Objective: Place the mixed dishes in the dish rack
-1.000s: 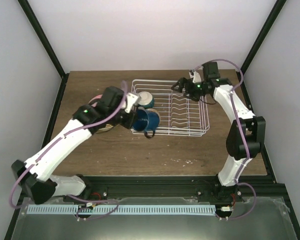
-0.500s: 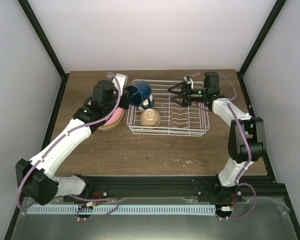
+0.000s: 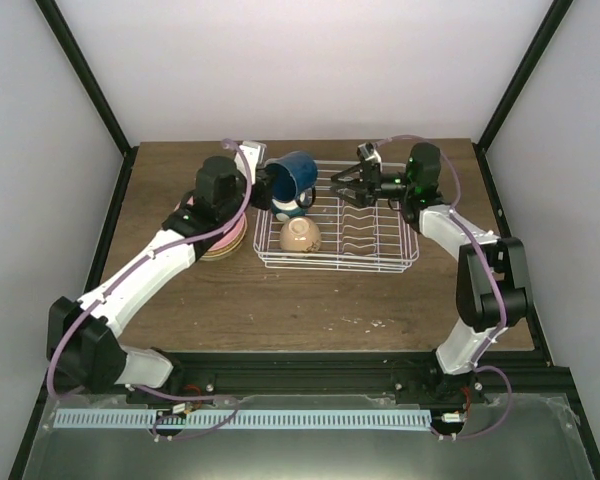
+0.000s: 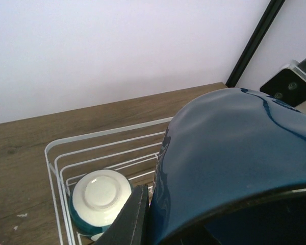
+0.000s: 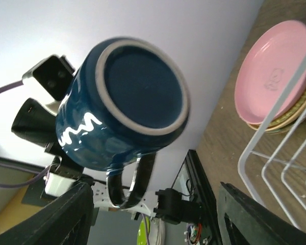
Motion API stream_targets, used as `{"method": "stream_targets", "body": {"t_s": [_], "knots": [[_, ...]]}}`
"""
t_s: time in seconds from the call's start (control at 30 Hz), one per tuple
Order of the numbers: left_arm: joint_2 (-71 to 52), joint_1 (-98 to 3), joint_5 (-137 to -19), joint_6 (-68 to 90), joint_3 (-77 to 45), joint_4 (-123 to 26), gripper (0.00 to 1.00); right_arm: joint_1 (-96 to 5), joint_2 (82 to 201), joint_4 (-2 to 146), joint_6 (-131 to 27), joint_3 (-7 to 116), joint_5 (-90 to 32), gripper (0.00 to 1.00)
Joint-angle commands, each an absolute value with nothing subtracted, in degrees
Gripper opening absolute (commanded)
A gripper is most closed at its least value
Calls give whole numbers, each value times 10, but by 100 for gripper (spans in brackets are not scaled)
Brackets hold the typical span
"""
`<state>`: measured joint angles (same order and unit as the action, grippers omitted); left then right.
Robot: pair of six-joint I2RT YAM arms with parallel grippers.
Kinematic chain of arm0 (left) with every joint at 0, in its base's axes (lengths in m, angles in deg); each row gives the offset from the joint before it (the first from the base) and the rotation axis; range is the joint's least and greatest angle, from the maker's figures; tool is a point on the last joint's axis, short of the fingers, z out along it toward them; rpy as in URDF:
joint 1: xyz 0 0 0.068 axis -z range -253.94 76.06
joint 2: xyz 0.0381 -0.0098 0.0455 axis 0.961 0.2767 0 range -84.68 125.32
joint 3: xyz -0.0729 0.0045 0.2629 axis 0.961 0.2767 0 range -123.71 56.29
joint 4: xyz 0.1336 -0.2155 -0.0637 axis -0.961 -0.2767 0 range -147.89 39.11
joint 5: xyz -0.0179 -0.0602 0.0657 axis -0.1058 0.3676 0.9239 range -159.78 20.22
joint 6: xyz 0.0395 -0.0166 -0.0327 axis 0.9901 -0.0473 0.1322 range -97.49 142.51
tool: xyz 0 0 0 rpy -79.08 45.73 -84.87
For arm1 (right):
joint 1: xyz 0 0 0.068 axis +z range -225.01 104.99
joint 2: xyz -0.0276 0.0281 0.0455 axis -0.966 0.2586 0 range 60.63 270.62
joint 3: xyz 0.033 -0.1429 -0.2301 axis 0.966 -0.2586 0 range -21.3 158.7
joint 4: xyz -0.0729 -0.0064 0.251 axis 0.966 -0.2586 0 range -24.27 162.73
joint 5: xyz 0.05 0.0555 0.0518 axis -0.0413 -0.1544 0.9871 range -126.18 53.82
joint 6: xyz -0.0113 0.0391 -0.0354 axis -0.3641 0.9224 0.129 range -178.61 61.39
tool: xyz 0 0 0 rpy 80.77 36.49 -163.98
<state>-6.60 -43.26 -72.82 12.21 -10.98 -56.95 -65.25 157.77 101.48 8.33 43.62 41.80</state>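
My left gripper (image 3: 265, 186) is shut on the rim of the small dark blue mug (image 3: 292, 175), which hangs tipped on its side over the back left of the dish rack (image 3: 380, 262). In the left wrist view one finger (image 4: 135, 214) presses the mug's wall (image 4: 234, 168). My right gripper (image 3: 342, 186) stands open just right of the mug, facing its base (image 5: 137, 87), with the handle (image 5: 126, 190) showing between its fingers (image 5: 61, 214). A cream bowl (image 3: 300, 235) and a white-and-blue bowl (image 4: 99, 199) lie upside down in the rack. The pink plate (image 5: 275, 76) rests on the tan plate (image 5: 291, 115).
The two stacked plates (image 3: 228, 243) sit on the wooden table (image 3: 280, 310) left of the rack, partly under my left arm. The rack's upright prongs (image 3: 365, 225) fill its right half. Black frame posts stand at the table's back corners.
My left arm has carried the mug from the rack's front left up to its back left, uncovering the cream bowl. My right gripper has swung left toward the mug and its jaws have narrowed.
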Motion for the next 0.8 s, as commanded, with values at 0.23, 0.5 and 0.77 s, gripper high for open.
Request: {"method": "stream_targets", "body": {"t_s": [0.23, 0.5, 0.77], "knots": [[-27, -436, -748, 76, -131, -462, 0, -593, 1658, 1404, 339, 445, 453, 50], [-18, -436, -753, 72, -129, -451, 0, -567, 1709, 1561, 466, 461, 438, 38], [-14, -436, -754, 72, -124, -449, 0, -565, 1717, 1591, 484, 480, 439, 19]]}}
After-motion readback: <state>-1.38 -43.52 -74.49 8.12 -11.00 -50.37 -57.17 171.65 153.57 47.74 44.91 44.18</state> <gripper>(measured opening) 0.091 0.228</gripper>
